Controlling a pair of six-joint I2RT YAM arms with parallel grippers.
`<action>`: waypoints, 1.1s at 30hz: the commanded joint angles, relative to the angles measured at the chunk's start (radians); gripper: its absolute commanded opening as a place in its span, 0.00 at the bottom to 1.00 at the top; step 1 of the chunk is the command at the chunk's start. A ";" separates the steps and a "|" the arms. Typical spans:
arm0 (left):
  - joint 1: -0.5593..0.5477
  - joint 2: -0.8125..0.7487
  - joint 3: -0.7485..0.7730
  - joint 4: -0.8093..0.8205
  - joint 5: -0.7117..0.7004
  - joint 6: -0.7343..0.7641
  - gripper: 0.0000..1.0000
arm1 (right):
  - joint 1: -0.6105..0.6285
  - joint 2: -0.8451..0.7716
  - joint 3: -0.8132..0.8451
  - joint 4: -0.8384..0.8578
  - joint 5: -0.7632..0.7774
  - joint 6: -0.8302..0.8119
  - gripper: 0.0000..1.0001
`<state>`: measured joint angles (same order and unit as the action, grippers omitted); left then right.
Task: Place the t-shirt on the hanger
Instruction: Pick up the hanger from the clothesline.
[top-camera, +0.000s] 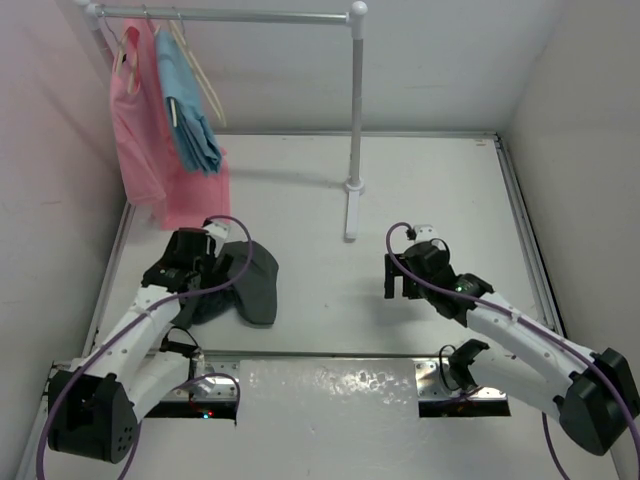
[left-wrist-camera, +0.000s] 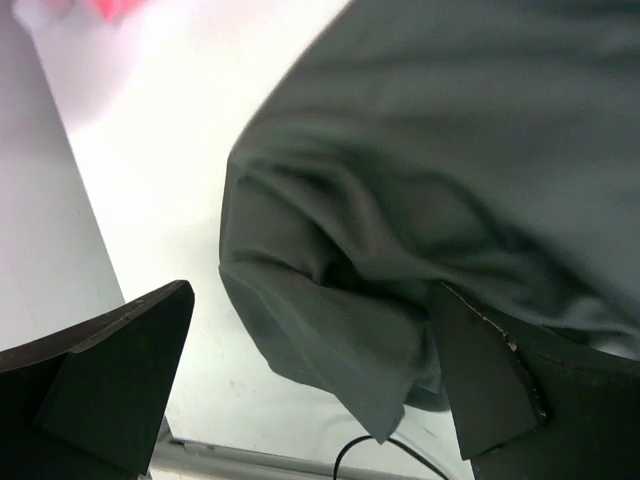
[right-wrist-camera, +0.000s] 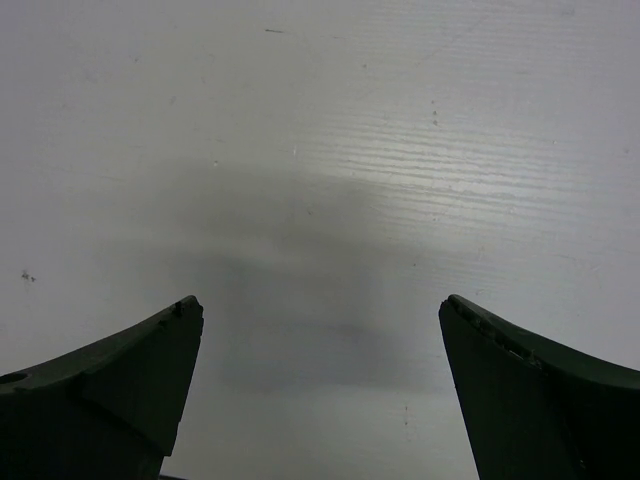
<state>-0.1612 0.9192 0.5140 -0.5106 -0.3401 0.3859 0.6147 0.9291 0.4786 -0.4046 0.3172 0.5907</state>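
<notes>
My left arm (top-camera: 140, 320) low, left fingers (left-wrist-camera: 110, 370) apart astride the crumpled dark charcoal cloth t-shirt (left-wrist-camera: 430, 150); right arm (top-camera: 520, 335) bent, right fingers (right-wrist-camera: 110, 390) apart above my white counter (right-wrist-camera: 320, 120)

Dark charcoal-grey cloth t-shirt (top-camera: 252, 285) crumpled on white desk (top-camera: 330, 300), left end effector (top-camera: 193, 274) set over it, right end effector (top-camera: 402, 289) held well apart, pink garment (top-camera: 140, 135), light blue garment (top-camera: 190, 118) and thin pale beige triangular hanger (top-camera: 208, 88) hung on grey metal pipe rail (top-camera: 355, 120)

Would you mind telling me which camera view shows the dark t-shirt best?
Left wrist view: a large part of the crumpled t-shirt shows, close up. Top external shows it with the left arm covering much of it; right wrist shows none of it.
</notes>
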 joint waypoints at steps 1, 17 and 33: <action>0.012 -0.011 0.138 -0.020 0.120 0.020 1.00 | -0.004 0.016 0.061 0.006 0.017 -0.037 0.99; -0.020 -0.075 0.771 -0.692 0.845 0.717 1.00 | -0.003 0.031 0.081 -0.036 0.072 -0.049 0.99; -0.020 0.105 1.245 -0.014 0.493 -0.175 0.90 | -0.004 0.102 0.097 -0.040 0.034 -0.048 0.99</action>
<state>-0.1761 0.9268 1.7126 -0.6983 0.3973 0.4217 0.6144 1.0355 0.5602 -0.4583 0.3618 0.5285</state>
